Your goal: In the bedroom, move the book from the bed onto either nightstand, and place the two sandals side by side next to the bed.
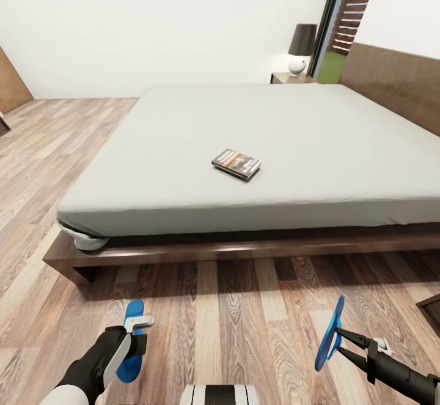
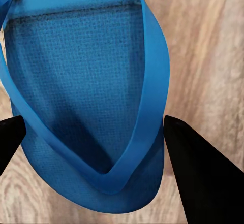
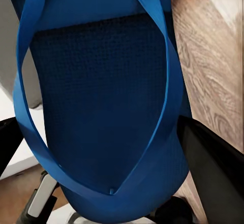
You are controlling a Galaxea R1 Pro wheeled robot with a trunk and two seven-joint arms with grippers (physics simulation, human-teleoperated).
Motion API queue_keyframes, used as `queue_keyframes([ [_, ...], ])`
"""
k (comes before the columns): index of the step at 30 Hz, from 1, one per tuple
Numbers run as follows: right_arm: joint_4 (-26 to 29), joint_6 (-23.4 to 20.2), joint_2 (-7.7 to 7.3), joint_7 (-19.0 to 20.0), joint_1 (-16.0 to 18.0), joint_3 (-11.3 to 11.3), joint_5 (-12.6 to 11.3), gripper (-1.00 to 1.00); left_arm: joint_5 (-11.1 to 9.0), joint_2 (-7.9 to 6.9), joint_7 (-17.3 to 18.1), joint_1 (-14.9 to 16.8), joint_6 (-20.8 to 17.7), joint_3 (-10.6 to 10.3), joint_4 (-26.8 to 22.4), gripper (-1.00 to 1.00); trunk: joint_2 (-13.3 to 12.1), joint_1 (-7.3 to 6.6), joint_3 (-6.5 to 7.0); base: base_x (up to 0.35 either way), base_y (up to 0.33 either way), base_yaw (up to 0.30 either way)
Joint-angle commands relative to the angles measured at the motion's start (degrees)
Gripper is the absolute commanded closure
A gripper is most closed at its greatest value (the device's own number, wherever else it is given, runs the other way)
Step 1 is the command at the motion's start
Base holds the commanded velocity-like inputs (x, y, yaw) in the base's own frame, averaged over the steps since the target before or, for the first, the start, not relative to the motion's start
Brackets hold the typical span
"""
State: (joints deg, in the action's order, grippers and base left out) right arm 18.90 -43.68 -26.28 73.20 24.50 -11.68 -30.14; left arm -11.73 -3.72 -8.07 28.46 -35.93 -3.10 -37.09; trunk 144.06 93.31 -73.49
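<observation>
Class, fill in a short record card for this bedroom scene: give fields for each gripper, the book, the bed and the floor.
left gripper: shut on one blue sandal, held low over the floor
right gripper: shut on the other blue sandal, held on edge
book: lying flat on the mattress, untouched
bed: grey mattress on a dark wooden frame
floor: brown wood planks

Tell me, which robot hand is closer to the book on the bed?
Left, narrowly. The left gripper hangs left of the book; the right gripper hangs right of it. Each holds a sandal over the floor.
</observation>
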Motion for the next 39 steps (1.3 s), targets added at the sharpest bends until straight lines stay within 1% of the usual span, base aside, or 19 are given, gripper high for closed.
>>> queue_keyframes([
  [1, 0.0, -0.4, 0.0, 0.1, 0.0, -0.1, -0.2, 1.0, -0.5, -0.08, -0.4, 0.0, -0.2, -0.3, -0.1, 1.0, 0.0, 0.01, -0.27, 0.0, 0.0, 0.0],
  [3, 0.0, -0.4, 0.0, 0.1, 0.0, -0.1, -0.2, 1.0, -0.5, -0.06, -0.4, 0.0, 0.9, -0.3, -0.1, 1.0, 0.1, 0.06, -0.71, 0.0, 0.0, 0.0],
  [11, 0.0, -0.4, 0.0, 0.1, 0.0, -0.1, -0.2, 1.0, -0.5, -0.19, -0.5, 0.0, 11.6, -0.2, 0.6, 1.0, 0.1, 0.06, -0.71, 0.0, 0.0, 0.0],
  [14, 0.0, -0.4, 0.0, 0.1, 0.0, -0.1, -0.2, 1.0, -0.5, -0.22, -0.5, 0.0, 13.1, -0.2, 1.9, 1.0, 0.1, 0.06, -0.71, 0.0, 0.0, 0.0],
  [15, 0.0, -0.4, 0.0, 0.0, 0.0, -0.1, -0.2, 1.0, -0.5, -0.23, -0.5, 0.0, 13.4, -0.2, 2.2, 1.0, 0.1, 0.06, -0.71, 0.0, 0.0, 0.0],
  [39, 0.0, -0.4, 0.0, 0.0, 0.0, -0.1, -0.1, 1.0, -0.4, -0.11, -0.5, 0.0, 13.3, -0.4, 2.5, 1.0, 0.4, 0.68, -6.03, 0.0, 0.0, 0.0],
])
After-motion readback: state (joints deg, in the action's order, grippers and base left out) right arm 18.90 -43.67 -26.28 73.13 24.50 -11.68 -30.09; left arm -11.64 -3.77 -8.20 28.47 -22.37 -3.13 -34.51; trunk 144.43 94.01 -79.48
